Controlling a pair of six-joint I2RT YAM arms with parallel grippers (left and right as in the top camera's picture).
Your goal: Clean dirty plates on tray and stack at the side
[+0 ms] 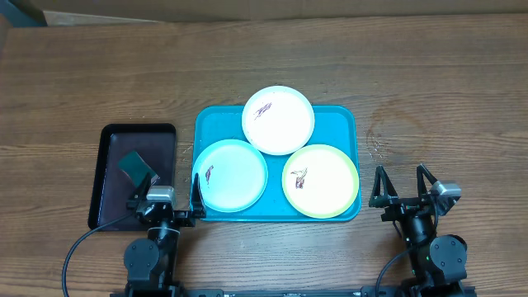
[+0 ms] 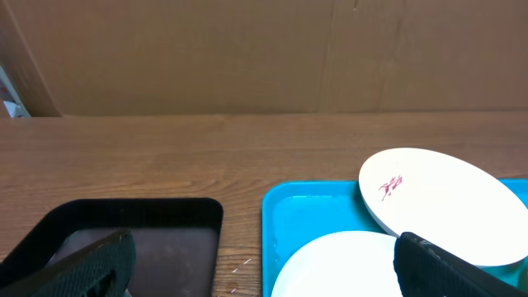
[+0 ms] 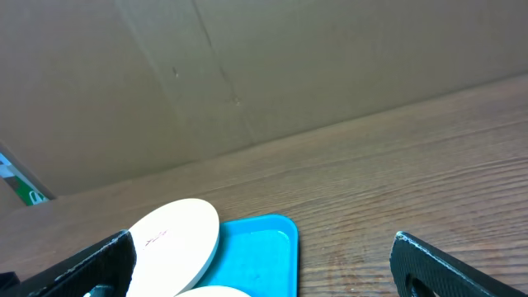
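Three apparently smeared plates (image 1: 279, 120) crowd the tray (image 1: 340, 125)

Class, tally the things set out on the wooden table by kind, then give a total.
Round plastic plates: 3: white plate, pale blue plate, yellow-green plate
Rectangular plastic trays: 2: turquoise tray, dark brown-black tray
Small dark green block: 1
Total: 6

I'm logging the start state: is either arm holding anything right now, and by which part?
Nothing is held. The left gripper and the right gripper both have their jaws wide open with nothing between them.
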